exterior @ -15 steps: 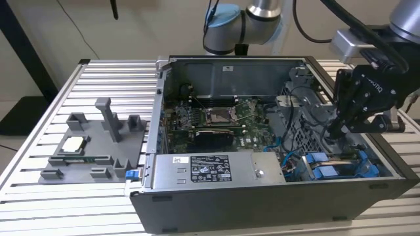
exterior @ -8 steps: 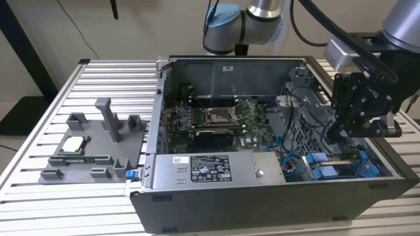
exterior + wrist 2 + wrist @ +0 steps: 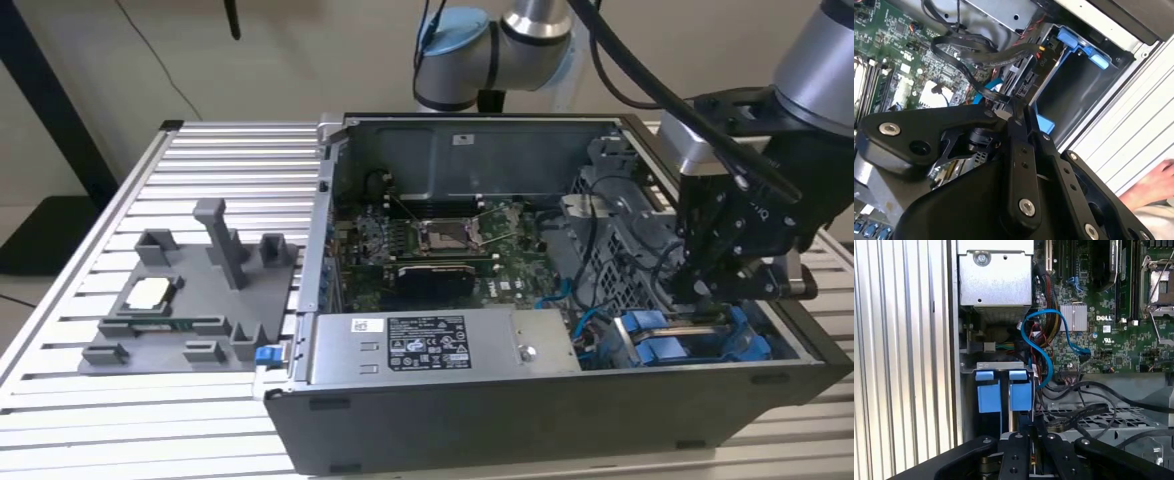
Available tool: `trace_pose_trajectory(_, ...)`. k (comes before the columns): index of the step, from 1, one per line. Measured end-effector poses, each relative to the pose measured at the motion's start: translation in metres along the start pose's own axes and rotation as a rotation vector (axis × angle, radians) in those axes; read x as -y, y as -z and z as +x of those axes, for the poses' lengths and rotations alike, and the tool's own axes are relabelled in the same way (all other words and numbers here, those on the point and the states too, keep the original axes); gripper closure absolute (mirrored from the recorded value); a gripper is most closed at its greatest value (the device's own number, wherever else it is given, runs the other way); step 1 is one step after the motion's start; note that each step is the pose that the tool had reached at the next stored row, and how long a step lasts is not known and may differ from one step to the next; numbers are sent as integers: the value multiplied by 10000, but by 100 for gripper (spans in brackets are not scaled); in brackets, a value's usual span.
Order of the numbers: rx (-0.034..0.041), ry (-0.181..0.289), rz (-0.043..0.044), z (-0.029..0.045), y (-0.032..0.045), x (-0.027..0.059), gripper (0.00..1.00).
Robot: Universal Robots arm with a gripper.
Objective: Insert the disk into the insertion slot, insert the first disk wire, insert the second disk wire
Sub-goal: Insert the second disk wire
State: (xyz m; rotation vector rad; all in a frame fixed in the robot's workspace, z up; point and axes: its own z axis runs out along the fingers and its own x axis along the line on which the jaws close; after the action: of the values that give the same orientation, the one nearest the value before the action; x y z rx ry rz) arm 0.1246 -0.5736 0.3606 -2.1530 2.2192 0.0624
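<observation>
One arm: a Universal Robots arm (image 3: 801, 60) comes in from the upper right of the exterior view and reaches down into the case.
Bench: a ribbed aluminium bench (image 3: 200, 160) carries everything; its slats look hard and slippery. A grey fixture tray (image 3: 187, 300) sits at the left of that frame.
Case: an open computer case (image 3: 534, 410) fills the centre, with the motherboard (image 3: 441, 245) mid-frame and the grey power-supply box (image 3: 441, 345) in front. Room inside is tight.
Disk: the disk (image 3: 701, 340) sits in the bay at lower right, its blue carrier showing. Judged rigid, moderately heavy and shock-sensitive; best held by the carrier's edges.
Hand: the hand (image 3: 727, 285) hangs just above the disk; its fingers are nearly closed.
Wires: a blue cable (image 3: 1044, 340) and black cables (image 3: 1089, 412) loop near the bay, soft and easily snagged.
Person: a hand (image 3: 1154, 187) rests at the right edge of the second wrist view.
</observation>
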Motion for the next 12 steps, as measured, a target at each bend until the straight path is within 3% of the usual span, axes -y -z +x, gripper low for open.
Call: trace_pose_trajectory(12, 18, 343, 439, 5, -85, 53, 84)
